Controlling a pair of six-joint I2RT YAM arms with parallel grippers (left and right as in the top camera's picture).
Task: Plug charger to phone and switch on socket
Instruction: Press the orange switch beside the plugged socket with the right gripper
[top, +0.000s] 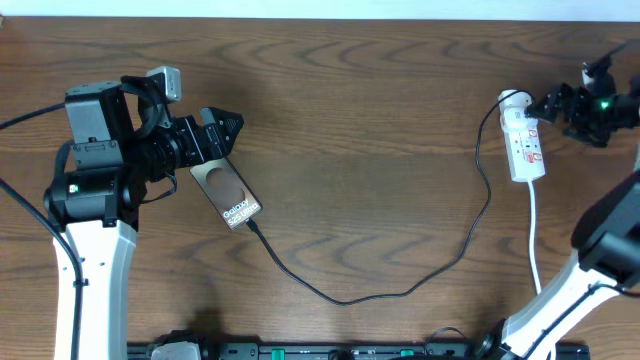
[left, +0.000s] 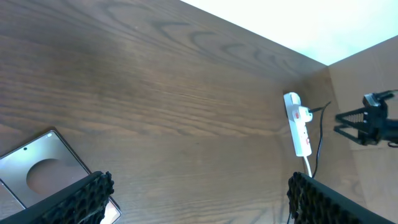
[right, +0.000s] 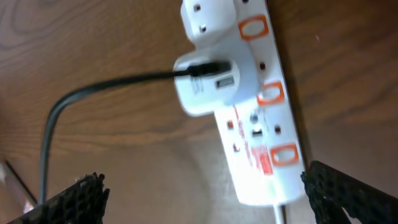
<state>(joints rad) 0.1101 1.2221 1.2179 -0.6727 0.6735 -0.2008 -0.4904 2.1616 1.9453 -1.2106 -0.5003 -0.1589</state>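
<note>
I saw one phone (top: 228, 192), one charger (right: 124, 81) and one socket (top: 524, 145) with three red switches (right: 270, 93). My left jaws and right jaws gaped empty.

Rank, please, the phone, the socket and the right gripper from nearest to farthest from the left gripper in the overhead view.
1. the phone, beside the left gripper, table's left.
2. the socket, far across on the right.
3. the right gripper, just past the socket.
</note>
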